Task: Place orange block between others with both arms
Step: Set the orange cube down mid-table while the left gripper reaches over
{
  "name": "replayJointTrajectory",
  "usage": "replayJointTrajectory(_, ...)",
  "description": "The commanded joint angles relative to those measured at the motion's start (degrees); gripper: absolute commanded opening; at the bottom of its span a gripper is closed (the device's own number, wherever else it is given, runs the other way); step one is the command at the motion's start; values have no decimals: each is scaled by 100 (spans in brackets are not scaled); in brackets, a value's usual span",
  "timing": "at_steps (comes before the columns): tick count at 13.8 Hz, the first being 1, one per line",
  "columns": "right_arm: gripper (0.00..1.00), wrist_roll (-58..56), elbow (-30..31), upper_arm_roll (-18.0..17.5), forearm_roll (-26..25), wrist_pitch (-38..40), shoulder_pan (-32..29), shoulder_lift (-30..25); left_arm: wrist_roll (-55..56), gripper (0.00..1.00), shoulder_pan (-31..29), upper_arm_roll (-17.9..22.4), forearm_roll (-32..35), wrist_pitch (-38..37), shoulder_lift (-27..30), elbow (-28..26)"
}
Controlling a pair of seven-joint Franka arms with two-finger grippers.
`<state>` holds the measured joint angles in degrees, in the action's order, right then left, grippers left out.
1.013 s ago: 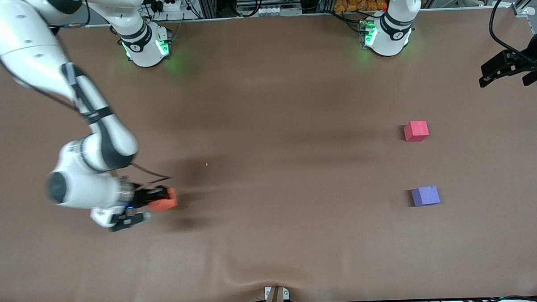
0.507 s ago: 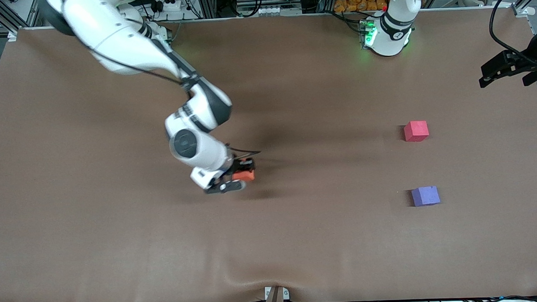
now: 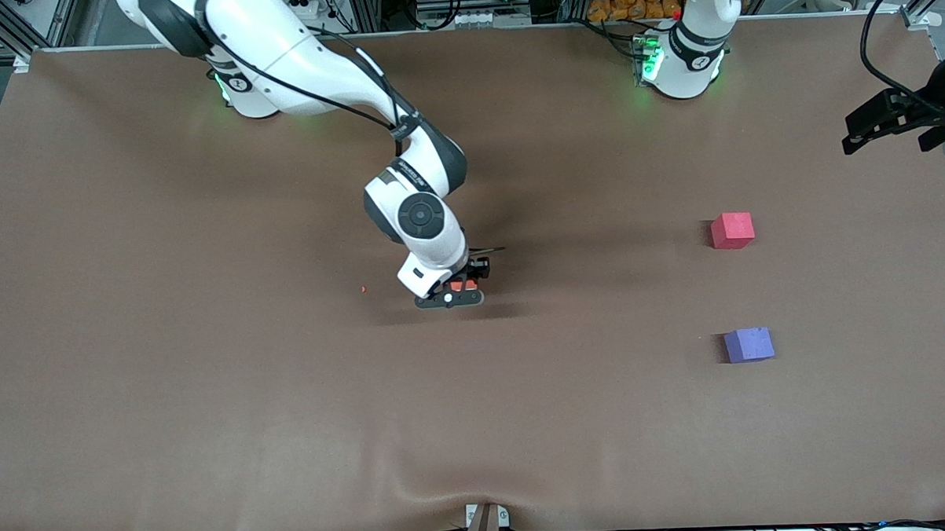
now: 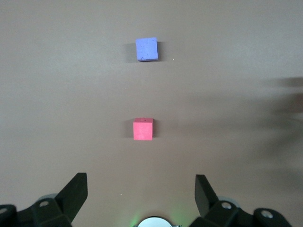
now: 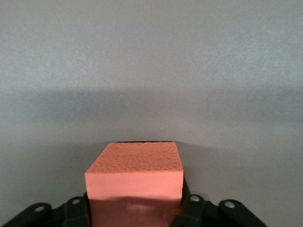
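Observation:
The orange block [image 3: 464,285] sits between the fingers of my right gripper [image 3: 465,290], low over the middle of the brown table. In the right wrist view the orange block [image 5: 135,175] fills the gap of the right gripper [image 5: 135,213], whose black fingers press its two sides. Toward the left arm's end stand the others: a red-pink cube [image 3: 732,230] and, nearer the front camera, a purple-blue cube [image 3: 749,345], with bare table between them. My left gripper [image 3: 886,141] waits open, high over that end. Its wrist view shows the red-pink cube [image 4: 143,129] and purple-blue cube [image 4: 147,49] past the left gripper [image 4: 140,189].
A tiny orange crumb [image 3: 363,289] lies on the cloth beside the right gripper. The brown cloth [image 3: 211,432] wrinkles near a metal bracket [image 3: 485,520] at the front edge. Cables and equipment line the table's edge by the arm bases.
My right arm has swung from its own end of the table to the middle, carrying the orange block toward the two cubes. The left arm has stayed still.

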<state>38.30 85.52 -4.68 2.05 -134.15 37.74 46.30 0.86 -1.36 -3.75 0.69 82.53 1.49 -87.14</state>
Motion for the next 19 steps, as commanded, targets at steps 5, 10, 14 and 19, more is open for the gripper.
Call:
replayJointTrajectory(5,100,99,-185,362,-109,904,-353,-752,974,100,293,-828,-70,324,-789,48)
replayJointTrajectory(10,100,-874,822,371,-126,1426,-1478,-2043,2802,100,1557,-1005,-43,1027,-1675,118)
replayJointTrajectory(14,100,-2246,2124,371,-170,1400,-2647,-3063,3796,100,2814,-891,115,1397,-3133,1424)
replayJointTrajectory(19,100,-3439,2980,380,-275,1601,-3465,-4119,4590,100,4184,-261,141,2835,-4216,1735)
